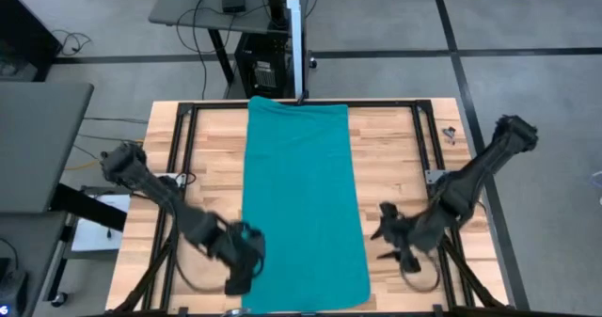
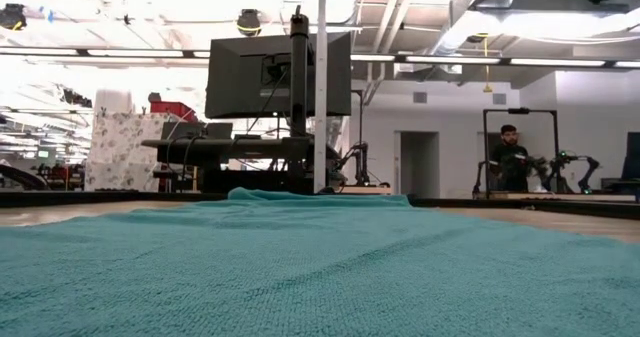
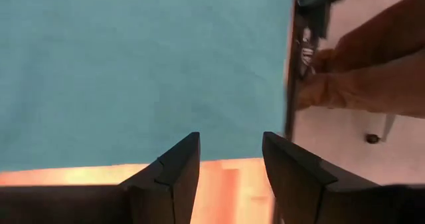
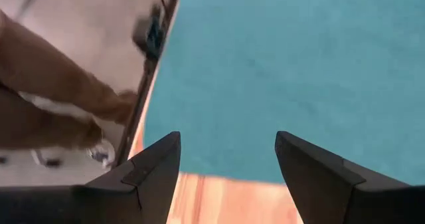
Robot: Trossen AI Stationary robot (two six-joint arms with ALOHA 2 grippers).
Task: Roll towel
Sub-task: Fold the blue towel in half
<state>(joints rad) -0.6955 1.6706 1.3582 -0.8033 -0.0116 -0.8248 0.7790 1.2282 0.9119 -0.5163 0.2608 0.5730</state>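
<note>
The teal towel (image 1: 301,204) lies spread flat on the wooden table (image 1: 390,148), its length running from the far edge to the near edge. It fills the foreground of the low view, where the towel (image 2: 300,267) has a slight hump at its far end. My left gripper (image 1: 243,270) hovers open by the towel's left edge near the near end. In its wrist view my left gripper (image 3: 230,141) has bare wood below it and the towel (image 3: 133,64) ahead. My right gripper (image 1: 384,240) hovers open just right of the towel's right edge. Ahead of my right gripper (image 4: 227,137) lies the towel (image 4: 299,64).
A black frame (image 1: 179,157) runs around the tabletop. A post and monitor stand (image 1: 293,35) rise at the far edge. A small object (image 1: 450,134) lies at the far right. Brown shapes, seemingly a person's legs (image 4: 60,84), show past the near edge. A person (image 2: 510,157) is far back.
</note>
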